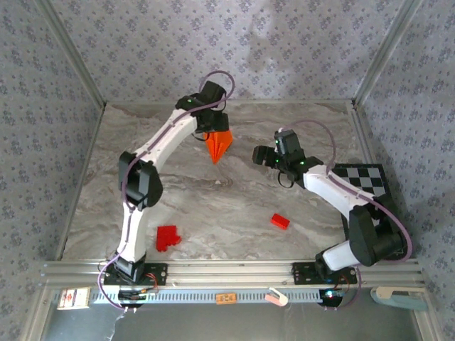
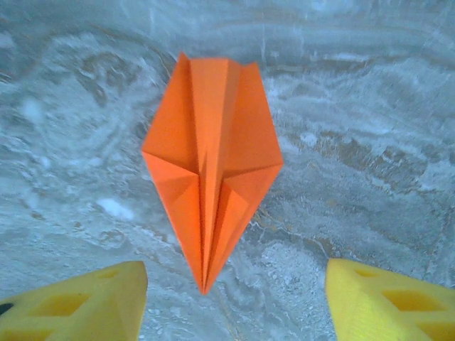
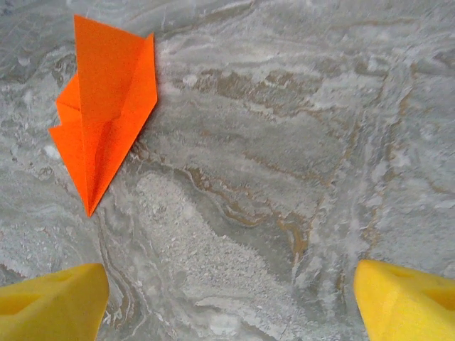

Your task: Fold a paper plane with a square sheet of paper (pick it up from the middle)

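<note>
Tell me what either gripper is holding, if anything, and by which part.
Nothing is held. The paper plane lies on the table, clear of the open left gripper and the open right gripper.

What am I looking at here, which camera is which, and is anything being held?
Two white robot arms are bolted at the near edge of a marbled table. The overhead view looks down from behind them. The other two come from wrist cameras, where the yellow wedges are that hand's fingers. The orange paper plane lies flat on the table just ahead of the left hand. Some red blocks and a chequered board lie aside. That hand and the right hand are open, holding nothing.
</note>
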`<control>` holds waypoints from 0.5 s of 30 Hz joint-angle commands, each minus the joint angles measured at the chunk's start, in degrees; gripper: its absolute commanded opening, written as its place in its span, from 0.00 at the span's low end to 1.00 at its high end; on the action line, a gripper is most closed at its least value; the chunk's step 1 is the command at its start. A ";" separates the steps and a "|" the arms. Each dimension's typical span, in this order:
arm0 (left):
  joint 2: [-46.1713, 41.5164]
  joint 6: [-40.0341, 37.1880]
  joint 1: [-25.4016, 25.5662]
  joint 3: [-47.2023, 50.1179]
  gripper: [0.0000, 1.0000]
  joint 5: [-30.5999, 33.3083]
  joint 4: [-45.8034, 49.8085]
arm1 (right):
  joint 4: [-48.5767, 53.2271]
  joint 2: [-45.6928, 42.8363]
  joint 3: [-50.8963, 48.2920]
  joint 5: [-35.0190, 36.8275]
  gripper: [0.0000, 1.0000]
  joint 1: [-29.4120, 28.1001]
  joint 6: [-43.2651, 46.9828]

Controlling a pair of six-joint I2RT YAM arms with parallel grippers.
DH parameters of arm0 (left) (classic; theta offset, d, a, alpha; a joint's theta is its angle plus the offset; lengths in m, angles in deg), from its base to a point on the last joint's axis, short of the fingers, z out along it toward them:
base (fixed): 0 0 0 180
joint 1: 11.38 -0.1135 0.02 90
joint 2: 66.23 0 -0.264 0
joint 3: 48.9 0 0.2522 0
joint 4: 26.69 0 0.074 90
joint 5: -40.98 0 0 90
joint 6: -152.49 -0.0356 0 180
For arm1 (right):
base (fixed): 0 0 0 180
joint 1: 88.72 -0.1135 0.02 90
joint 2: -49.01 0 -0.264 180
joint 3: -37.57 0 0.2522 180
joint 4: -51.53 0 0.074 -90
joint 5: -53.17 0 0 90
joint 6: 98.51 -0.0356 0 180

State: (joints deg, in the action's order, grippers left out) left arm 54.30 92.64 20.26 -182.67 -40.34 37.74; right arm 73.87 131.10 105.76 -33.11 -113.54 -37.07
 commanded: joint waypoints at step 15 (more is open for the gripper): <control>-51.53 -3.63 -18.73 61.02 1.00 13.81 -37.05 | -0.17 -18.08 -3.85 23.05 1.00 4.05 15.91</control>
State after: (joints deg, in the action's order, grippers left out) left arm 6.25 91.28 4.04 -127.54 -28.88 8.28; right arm 75.57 114.99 105.39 -17.50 -110.34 -23.91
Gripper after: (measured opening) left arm 0.998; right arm 0.997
